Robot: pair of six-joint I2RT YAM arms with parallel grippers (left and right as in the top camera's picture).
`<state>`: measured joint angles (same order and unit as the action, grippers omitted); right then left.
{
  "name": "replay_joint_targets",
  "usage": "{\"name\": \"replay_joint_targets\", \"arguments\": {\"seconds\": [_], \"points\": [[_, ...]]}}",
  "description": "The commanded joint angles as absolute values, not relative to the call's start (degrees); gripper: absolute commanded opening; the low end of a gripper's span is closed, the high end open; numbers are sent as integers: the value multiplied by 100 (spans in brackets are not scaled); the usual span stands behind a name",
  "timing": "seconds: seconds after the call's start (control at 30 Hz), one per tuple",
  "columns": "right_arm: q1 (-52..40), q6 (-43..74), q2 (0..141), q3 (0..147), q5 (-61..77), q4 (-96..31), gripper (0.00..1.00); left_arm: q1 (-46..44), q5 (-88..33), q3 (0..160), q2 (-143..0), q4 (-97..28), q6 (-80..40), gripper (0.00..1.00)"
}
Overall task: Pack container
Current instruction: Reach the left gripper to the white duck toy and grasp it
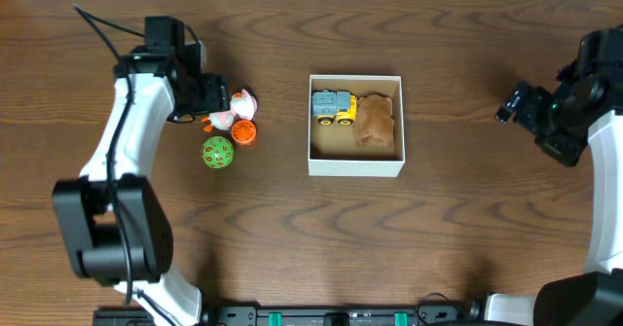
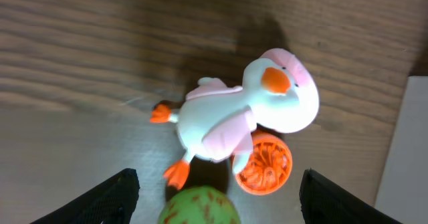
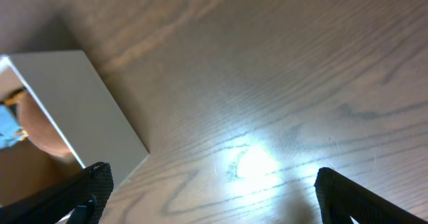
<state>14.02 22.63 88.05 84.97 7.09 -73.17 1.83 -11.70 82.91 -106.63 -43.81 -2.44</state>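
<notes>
Our left gripper (image 2: pixel 219 184), spread open, hangs over the duck (image 2: pixel 234 114), with the container (image 1: pixel 355 165) off to its right.

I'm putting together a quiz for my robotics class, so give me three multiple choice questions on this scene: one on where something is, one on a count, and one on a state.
1. Where is the toy truck? A inside the container; B left of it; C right of it.
2. How many toys lie on the table left of the container? A one; B three; C five.
3. The left end effector is: A open; B shut on a toy; C out of view.

Answers:
1 A, it sits within the white walls beside a brown plush toy.
2 B, there is a duck, a short orange cylinder and a green ball.
3 A, its fingers stand wide apart and hold nothing.
</notes>
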Motion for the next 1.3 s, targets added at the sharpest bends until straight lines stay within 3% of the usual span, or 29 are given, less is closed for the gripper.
{"name": "replay_joint_targets", "arguments": {"seconds": [0.0, 0.17, 0.4, 0.57, 0.63, 0.73, 1.07, 1.27], "points": [[1446, 2355, 8807, 8254, 781, -7251, 99, 233, -1396, 8377, -10982, -4285, -110, 78], [1446, 2357, 8807, 7996, 779, -7137, 99, 244, -1393, 8374, -11330, -4084, -49, 76], [1446, 2351, 8807, 7981, 775, -7133, 99, 244, -1391, 8370, -11655, -3933, 246, 52], [1446, 2353, 8807, 7981, 777, -7133, 99, 244, -1391, 8348, -11730, -3946, 331, 47], [1446, 2353, 8807, 7981, 779, -7142, 99, 244, -1393, 8350, -11723, -3953, 401, 31], [1446, 2353, 8807, 7981, 779, -7159, 99, 244, -1393, 8366, -11559, -3977, 405, 25], [1446, 2353, 8807, 7981, 781, -7220, 99, 185, -1396, 8676, -9758, -3986, 405, 13], [1446, 2355, 8807, 7981, 781, -7216, 99, -565, -1444, 8691, -8680, -4235, 408, 10]]}}
